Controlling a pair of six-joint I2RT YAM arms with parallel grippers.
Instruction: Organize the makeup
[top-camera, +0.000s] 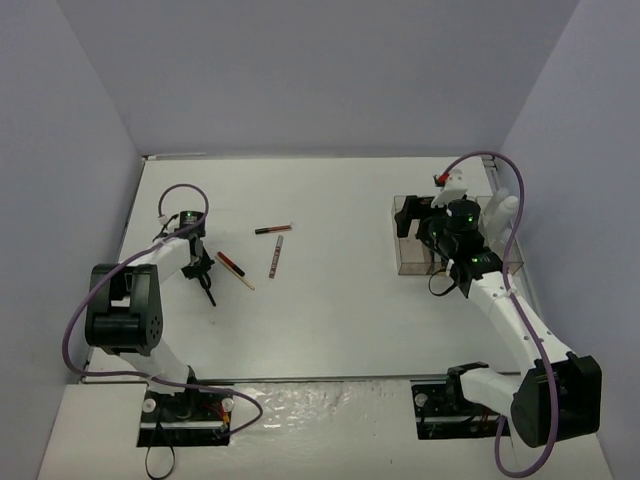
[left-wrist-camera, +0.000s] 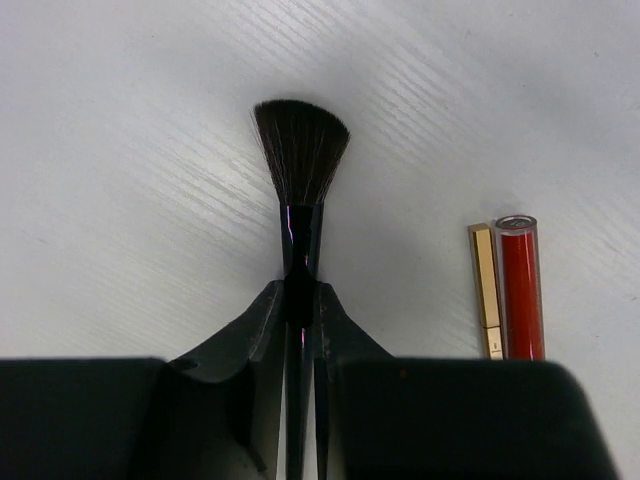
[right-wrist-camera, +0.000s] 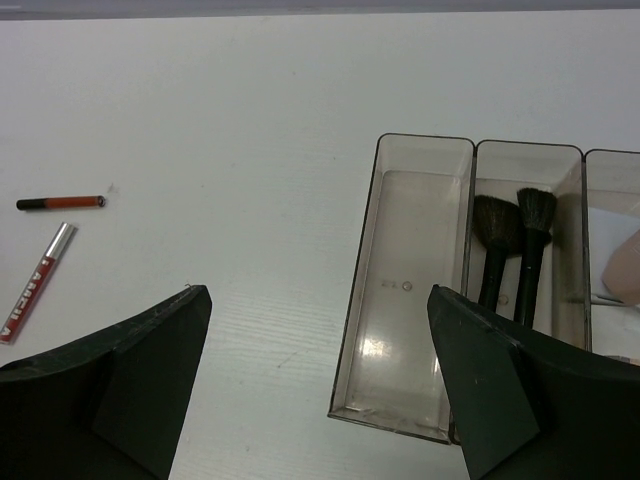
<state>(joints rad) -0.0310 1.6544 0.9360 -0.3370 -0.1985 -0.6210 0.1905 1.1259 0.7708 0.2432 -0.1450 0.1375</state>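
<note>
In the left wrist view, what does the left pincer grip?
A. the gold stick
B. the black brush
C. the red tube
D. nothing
B: the left pincer is shut on the thin handle of the black brush, whose bristles fan out in front of it, while the red tube lies apart to the side, untouched.

Brush (left-wrist-camera: 300, 170) handle end sticking out past left fingers (left-wrist-camera: 300, 305)

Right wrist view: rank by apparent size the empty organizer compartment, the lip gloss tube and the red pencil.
Largest: the empty compartment.
Next: the lip gloss tube, though it lies nearer the camera than the pencil, so the real order is unsure.
Smallest: the red pencil.
</note>
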